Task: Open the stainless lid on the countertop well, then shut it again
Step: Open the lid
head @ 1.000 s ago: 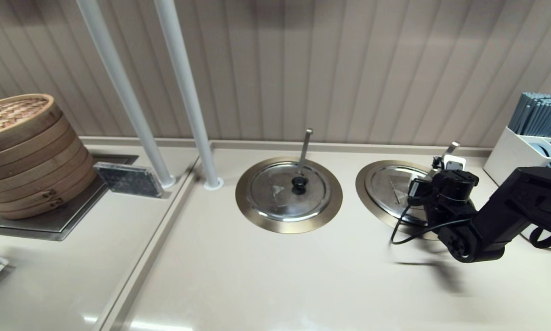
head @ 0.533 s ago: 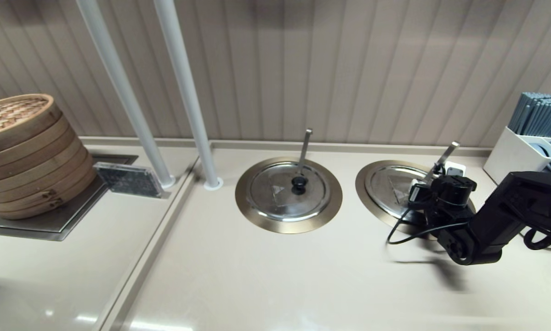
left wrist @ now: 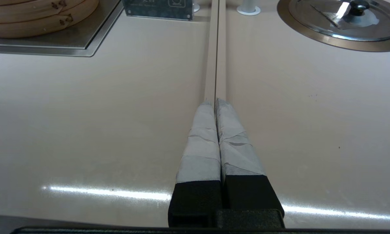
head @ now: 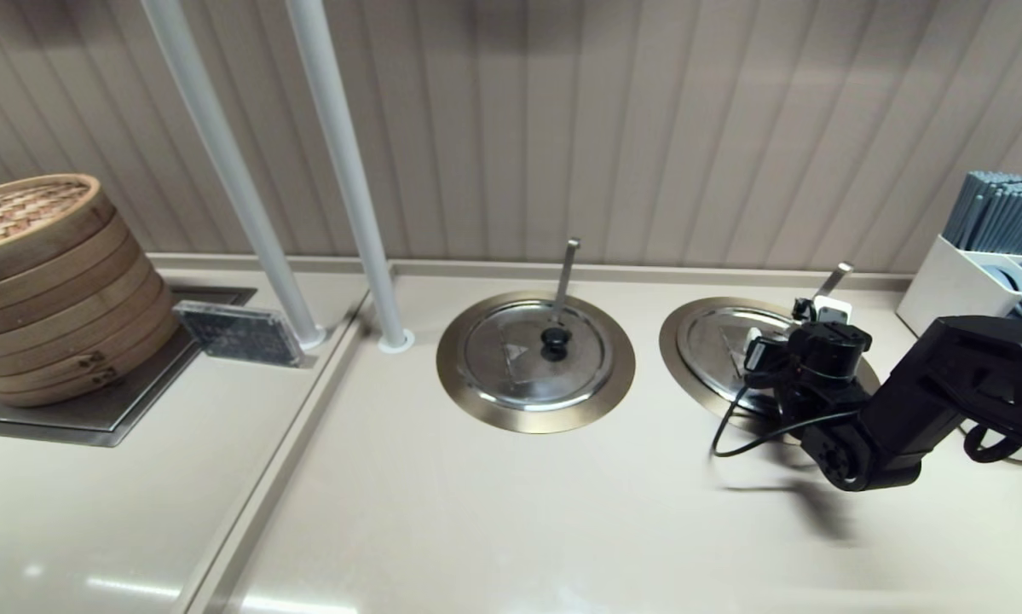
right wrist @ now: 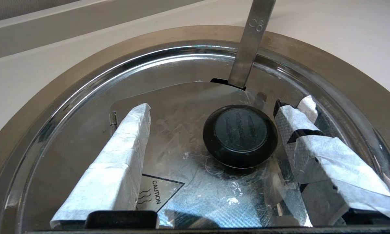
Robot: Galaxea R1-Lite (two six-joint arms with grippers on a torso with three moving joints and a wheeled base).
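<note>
The stainless lid lies flat in the right countertop well, whose ladle handle slants up through the notch. My right gripper hovers over this lid, open. In the right wrist view its taped fingers stand either side of the black knob without touching it; the knob sits nearer one finger. The lid, its caution triangle, the bronze-gold ring and the ladle handle all show there. My left gripper is shut and empty, low over bare counter, out of the head view.
The twin lid with a vertical ladle handle sits in the middle well. Two white poles rise left of it. A bamboo steamer stack and a small sign stand at the left; a white utensil holder at the right.
My right gripper has shifted slightly left across the lid. A pale shape at the head view's lower left edge has slid out of sight. The lid has not moved.
</note>
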